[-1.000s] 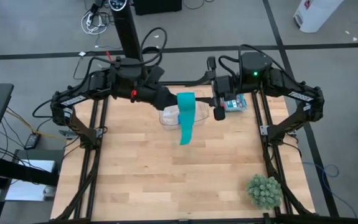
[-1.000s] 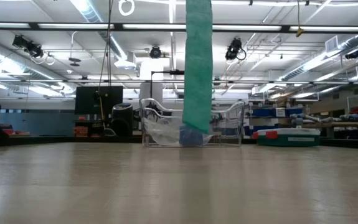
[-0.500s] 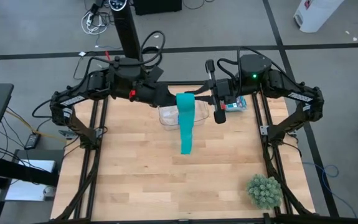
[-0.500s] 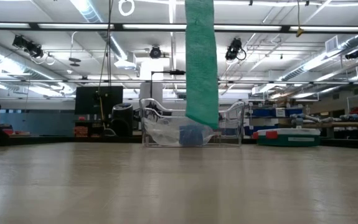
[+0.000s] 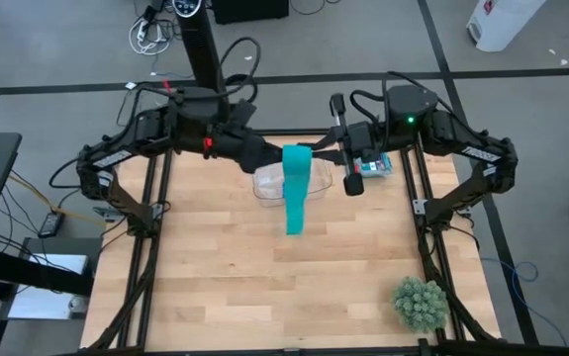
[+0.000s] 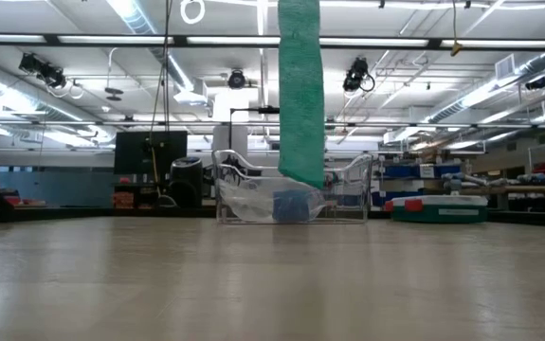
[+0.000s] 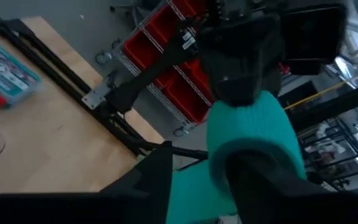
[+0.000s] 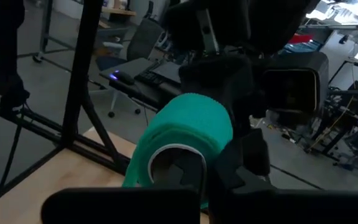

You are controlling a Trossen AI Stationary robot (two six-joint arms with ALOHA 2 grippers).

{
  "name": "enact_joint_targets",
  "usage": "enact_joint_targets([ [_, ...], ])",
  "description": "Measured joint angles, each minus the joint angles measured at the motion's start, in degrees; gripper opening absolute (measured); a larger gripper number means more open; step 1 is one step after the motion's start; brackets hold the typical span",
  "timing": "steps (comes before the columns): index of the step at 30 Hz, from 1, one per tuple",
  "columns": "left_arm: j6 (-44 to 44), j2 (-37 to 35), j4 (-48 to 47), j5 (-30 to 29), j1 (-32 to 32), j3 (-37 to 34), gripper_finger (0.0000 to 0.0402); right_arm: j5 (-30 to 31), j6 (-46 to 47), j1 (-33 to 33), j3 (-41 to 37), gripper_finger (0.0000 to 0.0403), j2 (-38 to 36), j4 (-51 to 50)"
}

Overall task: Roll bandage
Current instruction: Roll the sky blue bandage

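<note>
Both arms meet high over the far middle of the table, and the bandage [image 5: 295, 184] hangs between them. From above, the left gripper [image 5: 272, 158] reaches in from the left and the right gripper [image 5: 326, 158] from the right, each at one end of the teal roll. A long teal ribbon drops from that roll and hangs free over the wood.

At table level the ribbon [image 6: 300, 90] comes straight down out of the top of the picture. Its loose end hangs in front of the clear plastic tray [image 6: 355, 189] standing at the far side of the table [image 6: 272, 284]. Whether the ribbon's end touches the tray, I cannot tell. Something blue lies inside that tray, too indistinct to name.

The left wrist camera sees the roll [image 7: 253, 140] end-on, wrapped thick and teal. The left gripper's dark fingers [image 7: 263, 186] stand spread on either side of it, so that gripper is parted, not clamped. Across from it the other arm's dark body sits right against the roll.

The right wrist camera sees the roll's open core [image 8: 172, 165], a pale ring with teal layers around it. The right gripper's fingers [image 8: 188, 174] are pinched together at that core, closed on the bandage.

On the right edge of the table, past the right gripper, lies a small teal box [image 5: 375, 165]. A spiky green plant [image 5: 421, 303] sits at the near right corner.
</note>
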Motion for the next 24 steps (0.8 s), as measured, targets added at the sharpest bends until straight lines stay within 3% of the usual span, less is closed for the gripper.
enact_joint_targets([
  [11, 3.62, -4.77, 1.75, 1.12, 0.95, 0.13, 0.0162, -0.01, 2.60, -0.53, 0.04, 0.0000, -1.88, 1.63],
  [20, 8.81, -1.98, 3.60, -2.29, -3.17, 0.16, 0.0162, 0.34, 12.11, -3.81, 0.04, 0.0000, -1.97, 3.97],
  [24, 10.26, -0.39, 3.56, -3.26, -3.85, 0.13, 0.0162, 3.32, 15.45, -5.20, 0.04, 0.0000, -2.47, 3.94],
])
